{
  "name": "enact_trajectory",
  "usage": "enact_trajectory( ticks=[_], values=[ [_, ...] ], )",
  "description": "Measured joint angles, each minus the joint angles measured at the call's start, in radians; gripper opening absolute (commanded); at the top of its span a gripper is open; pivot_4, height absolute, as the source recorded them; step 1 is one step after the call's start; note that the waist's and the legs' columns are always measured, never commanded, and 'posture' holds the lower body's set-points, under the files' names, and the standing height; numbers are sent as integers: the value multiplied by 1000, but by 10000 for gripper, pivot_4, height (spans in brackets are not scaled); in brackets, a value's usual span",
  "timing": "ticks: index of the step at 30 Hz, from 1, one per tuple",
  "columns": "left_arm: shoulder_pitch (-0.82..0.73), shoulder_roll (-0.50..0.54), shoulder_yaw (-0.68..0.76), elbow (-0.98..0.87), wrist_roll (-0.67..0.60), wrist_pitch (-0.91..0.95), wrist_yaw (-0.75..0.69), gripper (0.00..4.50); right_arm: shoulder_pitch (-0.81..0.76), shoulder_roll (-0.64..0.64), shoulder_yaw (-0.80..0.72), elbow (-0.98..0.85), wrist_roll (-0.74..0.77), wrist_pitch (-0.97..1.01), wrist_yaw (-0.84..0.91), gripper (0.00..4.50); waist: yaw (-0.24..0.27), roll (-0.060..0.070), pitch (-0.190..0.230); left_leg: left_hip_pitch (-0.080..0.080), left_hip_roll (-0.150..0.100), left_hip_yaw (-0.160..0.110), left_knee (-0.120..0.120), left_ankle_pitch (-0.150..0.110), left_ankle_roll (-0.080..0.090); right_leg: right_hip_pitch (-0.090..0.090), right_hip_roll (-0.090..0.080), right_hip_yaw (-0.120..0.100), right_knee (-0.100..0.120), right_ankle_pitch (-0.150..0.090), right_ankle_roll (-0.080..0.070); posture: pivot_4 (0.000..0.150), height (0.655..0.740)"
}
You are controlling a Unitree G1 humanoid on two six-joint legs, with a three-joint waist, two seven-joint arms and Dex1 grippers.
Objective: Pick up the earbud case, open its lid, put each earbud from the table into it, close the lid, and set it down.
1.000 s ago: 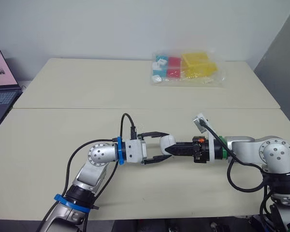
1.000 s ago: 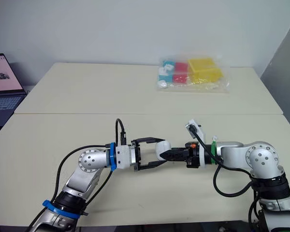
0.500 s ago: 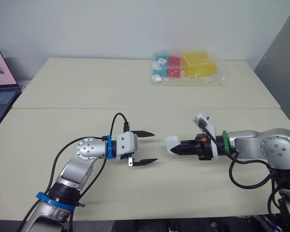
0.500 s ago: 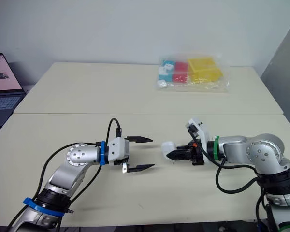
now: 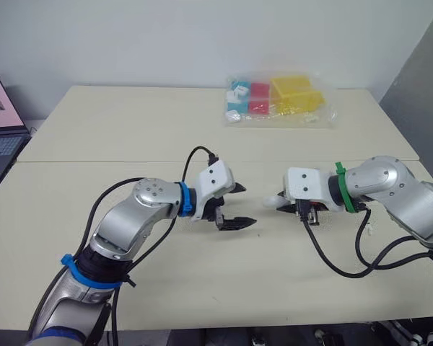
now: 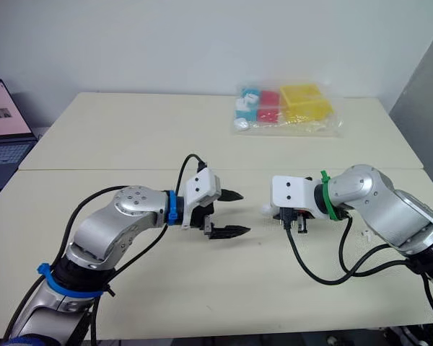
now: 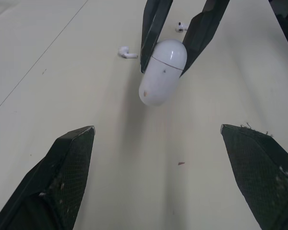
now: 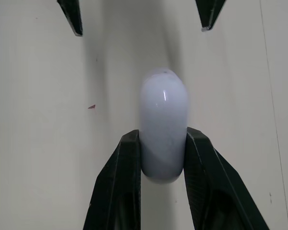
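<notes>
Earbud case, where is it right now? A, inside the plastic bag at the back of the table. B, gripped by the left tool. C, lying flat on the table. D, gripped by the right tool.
D: the right wrist view shows the earbud case clamped in the right tool, while the left tool is open and apart from it.

Your two head eyes look forward and down across the desk [image 5: 130,137] from above the arms, offset sideways on one scene, while each wrist camera sits close, sighting along the left tool [image 7: 156,132] or right tool [image 8: 163,135], facing one another and sharing the earbud case [image 7: 162,72].
</notes>
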Motion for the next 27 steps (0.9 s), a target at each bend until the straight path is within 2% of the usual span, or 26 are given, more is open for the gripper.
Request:
enact_trajectory(
  ticks=[10, 27],
  values=[
    [-39, -64, -50, 7, 73, -97, 17, 43607, 26, 83, -56, 4, -20, 60, 63, 8047, 3, 0, 0, 0, 0, 0, 2, 0, 0, 1, 0, 0, 1, 0, 0, 1500, 7400],
    [-21, -45, -78, 21, 108, -108, -7, 43607, 25, 134, -81, -10, -28, 110, 99, 8047, 3, 0, 0, 0, 0, 0, 4, 0, 0, 1, 0, 0, 3, 0, 0, 1500, 7400]
  ],
)
